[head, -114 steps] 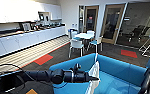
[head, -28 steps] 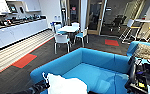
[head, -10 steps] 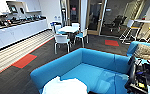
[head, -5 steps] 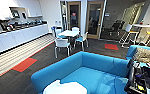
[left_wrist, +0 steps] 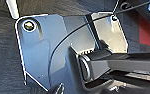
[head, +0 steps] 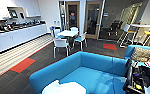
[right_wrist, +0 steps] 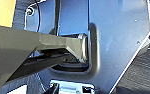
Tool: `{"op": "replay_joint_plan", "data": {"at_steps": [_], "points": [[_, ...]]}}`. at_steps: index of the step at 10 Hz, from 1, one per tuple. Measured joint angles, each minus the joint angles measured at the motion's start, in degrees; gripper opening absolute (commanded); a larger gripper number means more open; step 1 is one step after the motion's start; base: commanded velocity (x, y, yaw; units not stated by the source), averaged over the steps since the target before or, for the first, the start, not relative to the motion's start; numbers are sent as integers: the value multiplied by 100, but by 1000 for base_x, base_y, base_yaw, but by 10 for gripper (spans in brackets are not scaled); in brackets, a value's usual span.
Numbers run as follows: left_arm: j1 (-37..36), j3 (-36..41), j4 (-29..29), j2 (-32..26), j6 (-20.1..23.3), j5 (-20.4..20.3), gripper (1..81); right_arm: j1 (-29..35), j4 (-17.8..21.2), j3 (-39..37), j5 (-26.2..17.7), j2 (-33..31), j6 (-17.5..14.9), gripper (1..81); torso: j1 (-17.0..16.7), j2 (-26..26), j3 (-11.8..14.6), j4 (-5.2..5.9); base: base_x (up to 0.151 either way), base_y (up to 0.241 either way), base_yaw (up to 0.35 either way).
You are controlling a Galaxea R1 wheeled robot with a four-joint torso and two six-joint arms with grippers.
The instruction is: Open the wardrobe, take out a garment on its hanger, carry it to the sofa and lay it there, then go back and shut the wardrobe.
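Garment (head: 64, 88): white, lay on sofa's near arm, seemingly where I was meant to lay it | sofa (head: 91, 72): blue, just behind | chairs (head: 61, 45) round table (head: 67, 33): well apart, beyond | my jaws: could not tell, either side

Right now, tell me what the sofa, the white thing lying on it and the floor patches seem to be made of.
The sofa: blue woven upholstery, matte, softly padded edges. The white garment: thin cloth, probably cotton, since it drapes in soft folds over the sofa's front edge. The red patches: likely carpet tile, flat and dull, set flush in the dark floor.
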Motion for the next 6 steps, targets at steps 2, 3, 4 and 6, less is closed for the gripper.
{"op": "replay_joint_plan", "data": {"at_steps": [2,3,4,6], "points": [[-37,-449,5,273,0,24,811,-6,0,0,0,0,0,811,0,-2,2,-203,0,0,0],[-74,-610,5,461,0,18,811,-22,0,-4,-1,2,0,811,0,-2,2,-212,0,0,0],[-26,-744,5,650,0,18,811,-22,0,-11,-1,0,0,811,0,-2,2,-205,0,0,0],[107,-959,2,887,0,29,811,-22,0,-12,-1,2,0,811,0,-5,2,-205,0,0,0]]}}
